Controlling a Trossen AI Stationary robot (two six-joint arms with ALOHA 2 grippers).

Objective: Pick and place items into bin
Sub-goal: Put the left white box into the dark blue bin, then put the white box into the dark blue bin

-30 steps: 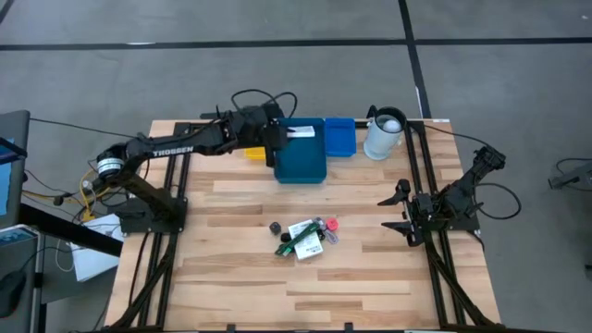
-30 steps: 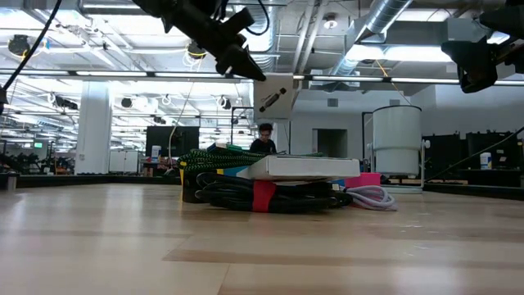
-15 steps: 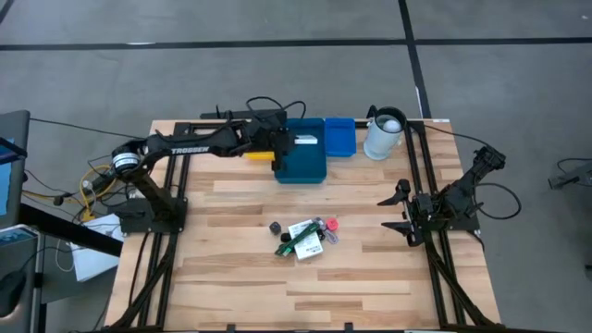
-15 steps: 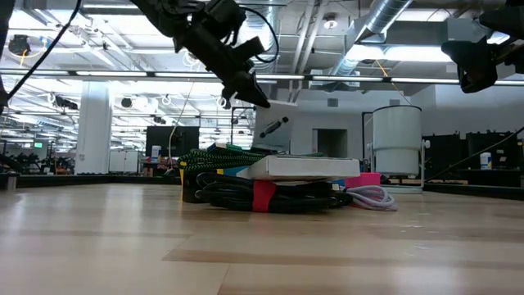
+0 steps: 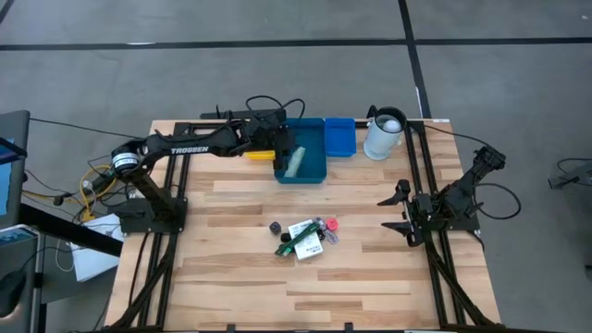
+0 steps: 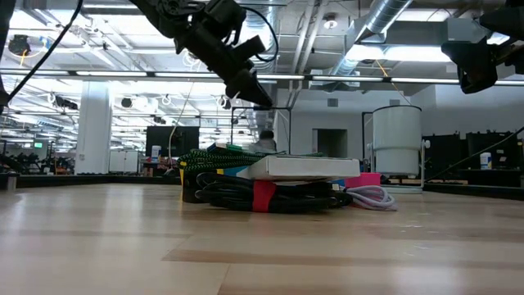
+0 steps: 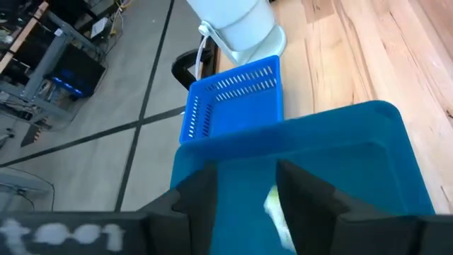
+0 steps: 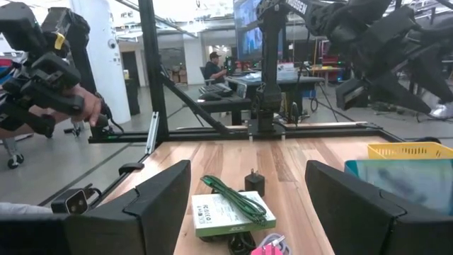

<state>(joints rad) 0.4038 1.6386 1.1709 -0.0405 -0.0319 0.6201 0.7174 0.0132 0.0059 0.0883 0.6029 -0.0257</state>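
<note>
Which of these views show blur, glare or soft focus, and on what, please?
Left wrist view: the pale item inside the dark blue plastic bin is smeared, and the white lettering at the bottom edge is blurred. Right wrist view: that arm's own dark fingers are soft, while the white printed card is sharp. Low view: bright ceiling strip lights glare. High view: evenly lit.

I'm seeing only a pale blur for the packet [image 7: 277, 212] inside the teal bin [image 7: 340, 152] — my left gripper's fingers [image 7: 304, 195] are covering part of it. The pile [image 5: 305, 237] is reading too small from above — individual bits aren't separating. The white jug [image 7: 237, 21] is getting cropped.
</note>
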